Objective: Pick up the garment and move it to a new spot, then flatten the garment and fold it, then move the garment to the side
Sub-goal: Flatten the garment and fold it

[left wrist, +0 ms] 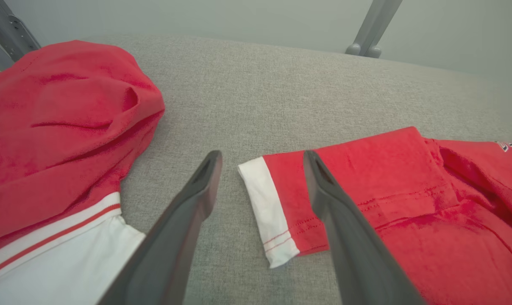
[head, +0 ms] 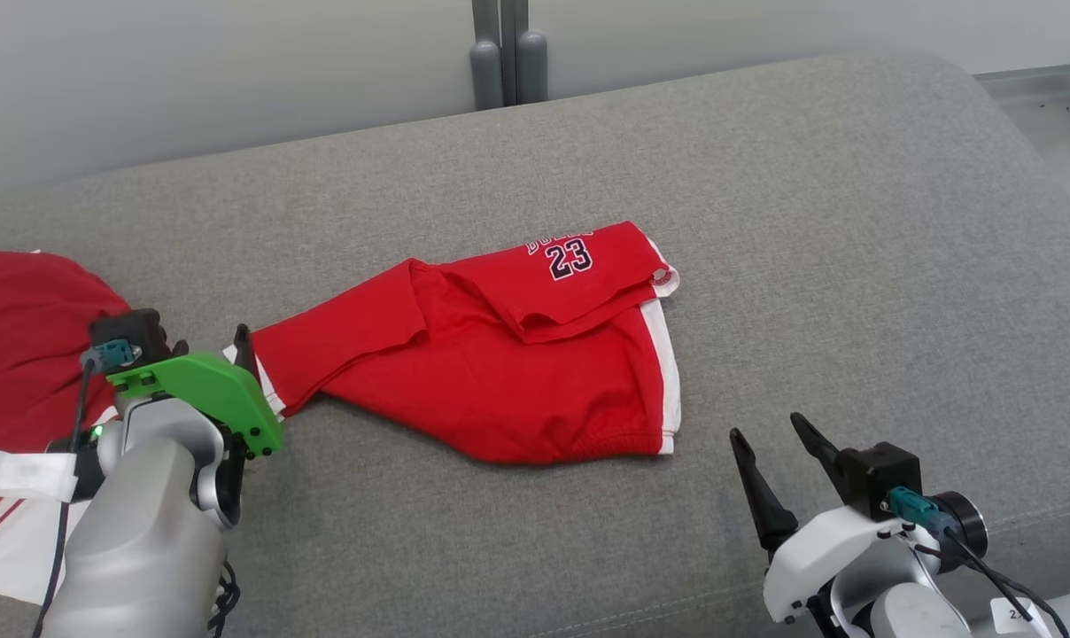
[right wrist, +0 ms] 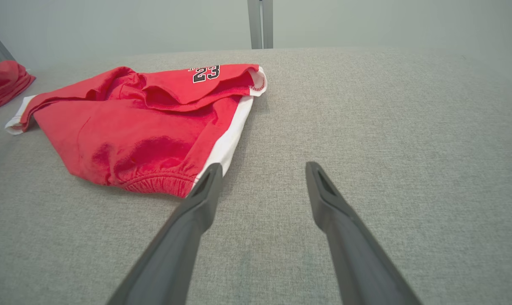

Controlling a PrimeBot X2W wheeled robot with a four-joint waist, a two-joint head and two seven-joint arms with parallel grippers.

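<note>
The garment [head: 500, 363] is a pair of red shorts with white side stripes and a "23" print, lying rumpled and partly folded over on the grey cushion [head: 810, 221]. One leg stretches left, ending in a white hem [left wrist: 264, 212]. My left gripper [head: 212, 346] is open at that hem, its fingers straddling the hem's end just above the fabric in the left wrist view [left wrist: 262, 156]. My right gripper [head: 767, 427] is open, holding nothing, just right of the elastic waistband corner [right wrist: 154, 184]; its left finger [right wrist: 205, 195] sits beside the white stripe.
A second red and white garment [head: 21, 354] lies heaped at the cushion's left edge, close to my left arm. Grey metal posts [head: 508, 53] stand behind the cushion against a pale wall. The cushion drops away at its right edge [head: 1058, 204].
</note>
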